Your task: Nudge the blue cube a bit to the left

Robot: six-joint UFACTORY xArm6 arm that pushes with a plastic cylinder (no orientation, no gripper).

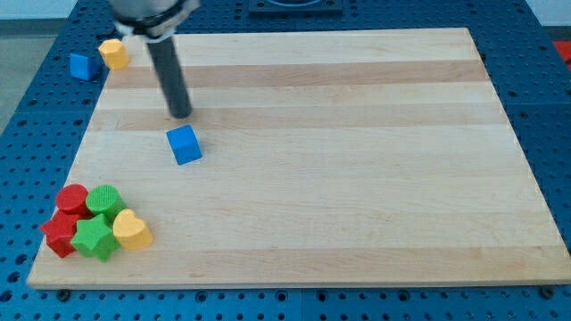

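The blue cube [185, 144] sits on the wooden board [339, 178] in the view's left half. My tip [181, 114] is the lower end of a dark rod coming down from the view's top. It stands just above the cube in the view, slightly to its left, with a small gap between them.
A cluster sits at the board's bottom left corner: a red cylinder [72, 198], a green cylinder [104, 201], a red star [60, 234], a green star [94, 239] and a yellow heart [133, 230]. A yellow block [113, 53] and a second blue block [85, 65] lie at the top left edge.
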